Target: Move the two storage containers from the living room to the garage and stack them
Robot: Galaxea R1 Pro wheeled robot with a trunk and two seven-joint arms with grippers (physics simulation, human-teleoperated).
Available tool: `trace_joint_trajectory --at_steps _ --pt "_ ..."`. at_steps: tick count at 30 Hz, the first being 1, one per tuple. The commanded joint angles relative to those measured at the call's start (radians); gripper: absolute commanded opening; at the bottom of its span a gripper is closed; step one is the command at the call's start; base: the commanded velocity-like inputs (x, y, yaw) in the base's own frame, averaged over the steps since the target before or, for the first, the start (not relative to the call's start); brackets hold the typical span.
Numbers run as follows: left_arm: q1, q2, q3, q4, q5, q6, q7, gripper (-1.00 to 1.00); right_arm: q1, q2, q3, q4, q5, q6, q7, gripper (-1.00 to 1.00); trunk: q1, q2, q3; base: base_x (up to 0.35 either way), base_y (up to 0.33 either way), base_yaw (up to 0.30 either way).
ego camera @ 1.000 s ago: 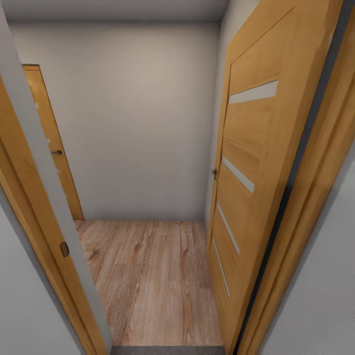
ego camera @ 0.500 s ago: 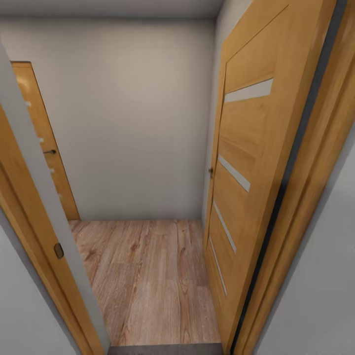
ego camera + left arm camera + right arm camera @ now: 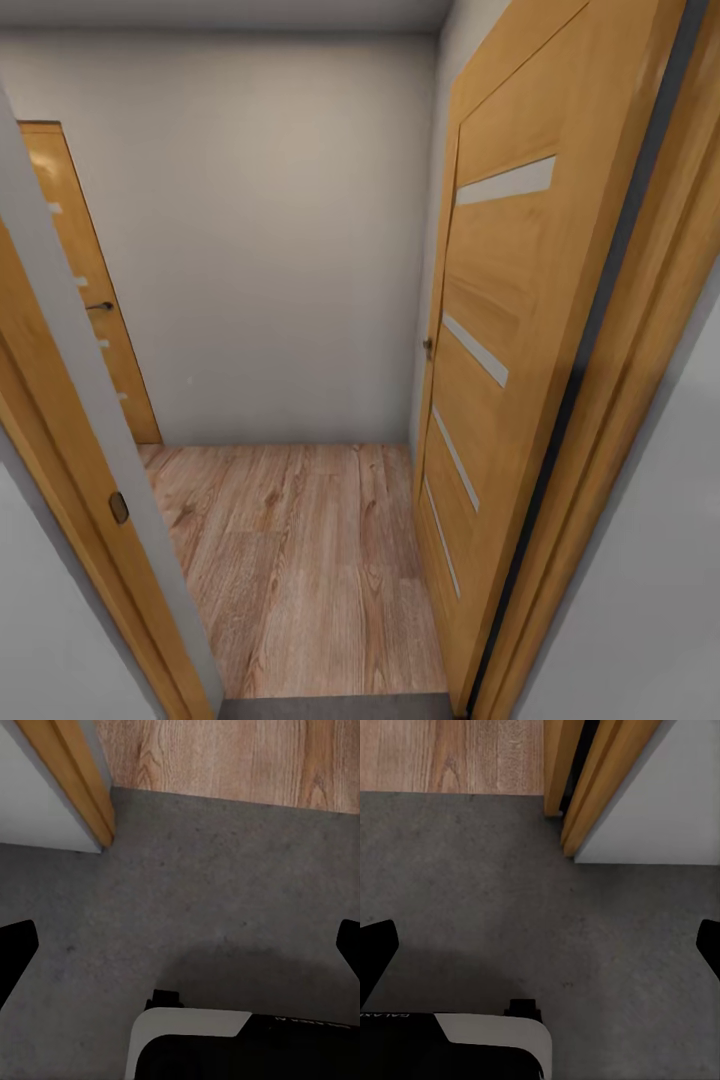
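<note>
In the left wrist view the left gripper (image 3: 180, 945) has its two black fingers (image 3: 16, 949) spread wide, one at each side edge of the frame, with nothing between them but the dark grey speckled concrete floor (image 3: 187, 892). Below them, at the bottom of the frame, sits a white and black part of the robot's body (image 3: 225, 1042). The concrete meets a light wood plank floor (image 3: 225, 754) along the top edge, and an orange-brown wooden door frame (image 3: 75, 772) with a pale grey wall beside it fills the upper left corner.

The right gripper (image 3: 540, 945) is likewise wide apart and empty: its black fingers (image 3: 375, 952) show at the left and right edges over the same grey concrete (image 3: 510, 892). A white and black body part (image 3: 487, 1042) lies at the bottom left. Wood planks (image 3: 450, 754) run across the upper left, and a wooden door frame (image 3: 585, 780) with a pale wall (image 3: 667, 802) takes the upper right.

The head view looks through a doorway into a small room with a plank floor (image 3: 300, 570) and a plain pale wall (image 3: 260, 230). An open wooden door with pale horizontal strips (image 3: 500, 330) stands at the right, another wooden door (image 3: 85, 290) at the far left. A strip of grey concrete (image 3: 330, 708) lies along the bottom edge.
</note>
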Motion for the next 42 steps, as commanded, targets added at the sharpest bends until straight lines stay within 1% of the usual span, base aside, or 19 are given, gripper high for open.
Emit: trace_joint_trajectory --at_steps 1,23,31,38,42 --pt "-0.002 0.0 0.004 0.004 0.009 -0.006 -0.007 1.0 -0.002 0.0 0.004 0.004 0.0 -0.007 -0.001 1.0 0.001 -0.002 -0.002 0.0 0.0 0.0" --pt "-0.002 0.0 0.004 0.004 0.009 -0.005 -0.007 1.0 -0.002 -0.001 0.005 0.004 0.002 -0.006 -0.001 1.0 0.001 -0.002 -0.001 0.0 0.0 0.0" --pt "-0.002 -0.001 0.004 0.004 0.009 -0.005 -0.007 1.0 -0.002 -0.001 0.005 0.004 0.0 -0.005 -0.001 1.0 0.001 -0.002 0.01 0.0 0.0 0.0" --pt "-0.002 0.0 0.004 0.004 0.009 -0.005 -0.007 1.0 -0.002 -0.001 0.005 0.004 0.0 -0.006 -0.001 1.0 0.001 -0.002 0.012 0.001 0.0 0.0" --pt "-0.002 0.002 0.005 0.004 0.009 -0.004 -0.007 1.0 -0.002 -0.001 0.005 0.004 0.0 -0.006 -0.001 1.0 0.001 -0.002 0.012 0.17 0.0 0.0"
